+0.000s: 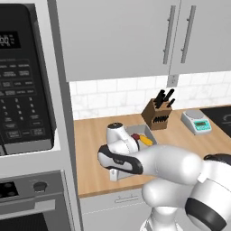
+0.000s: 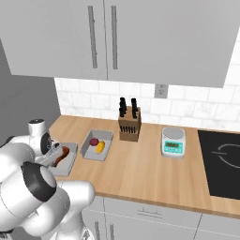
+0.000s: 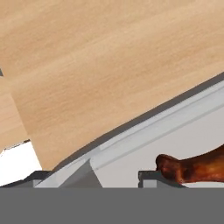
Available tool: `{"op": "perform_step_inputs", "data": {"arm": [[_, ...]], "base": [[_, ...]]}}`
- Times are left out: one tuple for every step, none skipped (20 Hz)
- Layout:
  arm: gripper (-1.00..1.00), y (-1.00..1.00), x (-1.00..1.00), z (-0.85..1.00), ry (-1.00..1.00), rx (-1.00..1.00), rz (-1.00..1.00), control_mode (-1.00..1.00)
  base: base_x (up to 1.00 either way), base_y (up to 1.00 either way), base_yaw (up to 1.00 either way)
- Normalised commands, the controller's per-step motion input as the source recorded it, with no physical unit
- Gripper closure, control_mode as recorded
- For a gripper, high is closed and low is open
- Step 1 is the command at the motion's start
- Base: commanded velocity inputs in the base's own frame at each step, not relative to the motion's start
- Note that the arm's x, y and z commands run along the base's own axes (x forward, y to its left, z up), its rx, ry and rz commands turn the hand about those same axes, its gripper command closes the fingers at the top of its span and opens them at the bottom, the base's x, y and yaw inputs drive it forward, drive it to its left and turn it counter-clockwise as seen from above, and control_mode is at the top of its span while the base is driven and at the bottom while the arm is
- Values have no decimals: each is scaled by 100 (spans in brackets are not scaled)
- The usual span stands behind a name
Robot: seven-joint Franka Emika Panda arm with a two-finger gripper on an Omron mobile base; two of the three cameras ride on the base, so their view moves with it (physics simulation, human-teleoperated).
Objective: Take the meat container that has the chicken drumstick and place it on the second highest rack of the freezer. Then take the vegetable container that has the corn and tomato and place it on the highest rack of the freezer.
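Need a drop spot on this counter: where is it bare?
Bare wood runs along the front edge from the vegetable container to the cooktop, in front of the knife block and scale. Crowded at the left end: the meat container, arm and vegetable container sit close together.

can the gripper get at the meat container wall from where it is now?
Probably yes. In the hand view the fingers straddle the meat container wall, the chicken drumstick just inside it. Nothing blocks them; the corn-and-tomato container sits apart, nearer the knife block.
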Motion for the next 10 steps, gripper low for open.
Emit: {"op": "perform_step_inputs", "data": {"arm": [[100, 0, 0, 0, 0, 0, 0, -100], [100, 0, 0, 0, 0, 0, 0, -100], [100, 0, 0, 0, 0, 0, 0, -100], [100, 9, 1, 0, 0, 0, 0, -100], [100, 15, 3, 1, 0, 0, 0, -100], [100, 21, 6, 7, 0, 0, 0, -100], [100, 24, 11, 5, 3, 0, 0, -100], [100, 14, 6, 0, 1, 0, 0, -100], [100, 5, 11, 0, 1, 0, -1, -100], [100, 11, 12, 10, 0, 0, -2, -100]], "base": [[0, 0, 0], [0, 0, 0], [0, 0, 0], [0, 0, 0], [0, 0, 0], [0, 0, 0], [0, 0, 0], [0, 0, 0], [0, 0, 0], [0, 0, 0]]}}
